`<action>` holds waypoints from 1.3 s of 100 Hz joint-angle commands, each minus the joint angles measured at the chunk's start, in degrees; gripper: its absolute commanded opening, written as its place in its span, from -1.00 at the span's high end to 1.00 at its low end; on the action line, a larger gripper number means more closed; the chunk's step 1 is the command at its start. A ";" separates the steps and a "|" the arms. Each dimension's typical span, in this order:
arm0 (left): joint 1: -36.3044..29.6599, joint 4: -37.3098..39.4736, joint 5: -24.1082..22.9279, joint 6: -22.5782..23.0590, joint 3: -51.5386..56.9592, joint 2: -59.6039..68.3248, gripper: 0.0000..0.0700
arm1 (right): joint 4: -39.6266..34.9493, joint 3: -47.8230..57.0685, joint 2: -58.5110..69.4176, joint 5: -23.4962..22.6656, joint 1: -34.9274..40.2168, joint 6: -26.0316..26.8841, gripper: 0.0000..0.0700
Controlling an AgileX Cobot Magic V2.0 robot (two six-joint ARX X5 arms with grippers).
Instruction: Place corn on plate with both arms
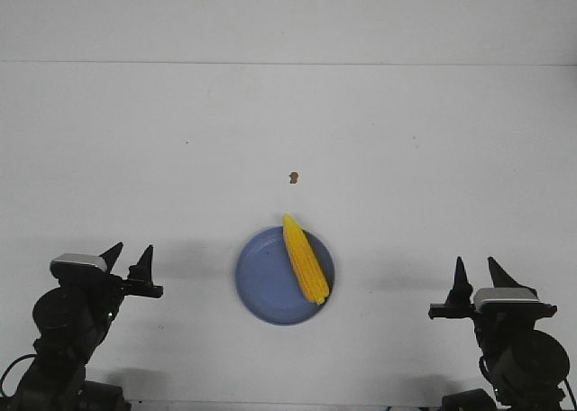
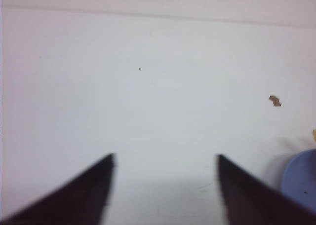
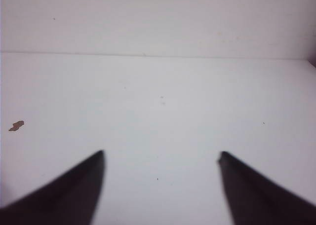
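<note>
Corn (image 1: 305, 260) lay diagonally on the plate (image 1: 261, 289), tip over the far rim. Left gripper (image 1: 131, 256) and right gripper (image 1: 478, 270) stood well apart from it, jaws spread, holding nothing.

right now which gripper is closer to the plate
The left gripper is closer to the blue plate than the right gripper, both open and empty.

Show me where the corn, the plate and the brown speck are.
corn (image 1: 305, 271), front view, middle of the cob.
plate (image 1: 261, 285), front view, bare blue floor left of the cob.
speck (image 1: 293, 177), front view, its centre.
</note>
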 commanded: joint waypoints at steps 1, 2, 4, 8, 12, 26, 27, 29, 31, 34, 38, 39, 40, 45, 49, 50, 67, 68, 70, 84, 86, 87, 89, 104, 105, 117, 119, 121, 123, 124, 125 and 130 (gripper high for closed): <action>-0.02 0.48 -0.37 -0.22 0.55 -0.24 0.90 | 0.70 0.39 0.22 0.26 0.04 -0.94 0.87; -0.02 0.46 -0.37 -0.22 0.55 -0.31 0.99 | 0.70 0.39 0.22 0.26 0.04 -0.94 0.89; -0.02 0.46 -0.37 -0.24 0.55 -0.39 1.00 | 0.70 0.39 0.22 0.26 0.04 -0.94 0.97; -0.02 0.46 -0.37 -0.24 0.55 -0.44 0.98 | 0.72 0.39 0.22 0.37 0.04 -0.92 0.98; -0.02 0.48 -0.37 -0.24 0.55 -0.42 0.98 | 0.81 0.39 0.22 0.66 0.04 -0.92 0.98; -0.02 0.59 -0.37 -0.31 0.55 -0.42 0.98 | 0.90 0.39 0.22 1.95 0.04 -0.92 0.98; -0.02 0.59 -0.37 -0.35 0.57 -0.42 0.97 | 0.90 0.39 0.22 1.92 0.04 -0.92 0.98; -0.02 0.59 -0.37 -0.35 0.55 -0.44 0.97 | 0.90 0.42 0.22 1.95 0.04 -0.92 0.98; -0.02 0.59 -0.37 -0.35 0.57 -0.48 0.97 | 0.90 0.42 0.22 1.95 0.04 -0.92 0.98; -0.02 0.59 -0.37 -0.50 0.57 -0.68 0.96 | 0.90 0.42 0.22 1.92 0.04 -0.92 0.98; -0.02 0.72 -0.37 -0.46 0.57 -0.74 0.96 | 0.90 0.42 0.22 1.92 0.04 -0.92 0.98; -0.02 0.72 -0.37 -0.48 0.57 -0.74 0.96 | 0.90 0.42 0.22 1.90 0.04 -0.92 0.98; -0.02 0.72 -0.37 -0.48 0.57 -0.76 0.96 | 0.90 0.42 0.22 1.86 0.04 -0.92 0.98; -0.02 0.66 -0.37 -0.48 0.57 -0.94 0.96 | 0.90 0.42 0.22 1.90 0.04 -0.92 0.98; -0.02 0.59 -0.37 -0.48 0.57 -1.07 0.96 | 0.90 0.42 0.22 1.90 0.04 -0.92 0.98; -0.02 0.61 -0.37 -0.48 0.57 -1.07 0.96 | 0.90 0.42 0.22 1.90 0.04 -0.92 0.98; -0.02 0.59 -0.35 -0.48 0.57 -1.46 0.96 | 0.90 0.42 0.22 1.90 0.04 -0.92 0.98; -0.02 0.59 -0.37 -0.48 0.57 -1.46 0.96 | 0.90 0.42 0.22 1.90 0.04 -0.92 0.98; -0.02 0.61 -0.35 -0.48 0.57 -1.53 0.96 | 0.90 0.42 0.22 1.90 0.04 -0.92 0.98; -0.02 0.59 -0.37 -0.48 0.57 -1.90 0.96 | 0.90 0.42 0.22 1.90 0.04 -0.92 0.98; -0.02 0.59 -0.37 -0.48 0.57 -1.95 0.96 | 0.90 0.42 0.22 1.90 0.04 -0.92 0.98; -0.02 0.61 -0.37 -0.48 0.57 -1.97 0.96 | 0.90 0.42 0.22 1.90 0.04 -0.92 0.98; -0.02 0.61 -0.37 -0.48 0.57 -2.01 0.96 | 0.90 0.42 0.22 1.90 0.04 -0.92 0.98; 0.00 0.50 -0.42 -0.02 0.48 -2.67 0.96 | 0.90 0.42 0.22 1.90 0.04 -0.92 0.98; 0.00 0.55 -0.52 0.37 0.48 -2.80 0.96 | 0.90 0.42 0.22 1.90 0.04 -0.92 0.98; 0.31 4.92 -1.51 2.80 -1.64 -5.66 0.96 | 0.90 0.42 0.22 1.90 0.04 -0.92 0.98; 0.31 6.08 -1.49 2.80 -2.49 -6.40 0.96 | 0.90 0.42 0.22 1.90 0.04 -0.92 0.98; 0.31 7.61 -1.49 2.80 -3.52 -7.23 0.96 | 0.90 0.42 0.22 1.90 0.04 -0.92 0.98; 0.31 9.18 -1.51 2.80 -4.68 -8.13 0.96 | 0.90 0.42 0.22 1.90 0.04 -0.92 0.98; 0.31 9.92 -1.49 2.80 -5.31 -8.59 0.96 | 0.90 0.42 0.22 1.90 0.04 -0.92 0.98; 0.31 10.80 -1.51 2.82 -5.97 -9.11 0.96 | 0.90 0.42 0.22 1.90 0.04 -0.92 0.98; 0.33 14.21 -1.51 3.10 -9.09 -11.65 0.96 | 0.90 0.42 0.22 1.90 0.04 -0.92 0.98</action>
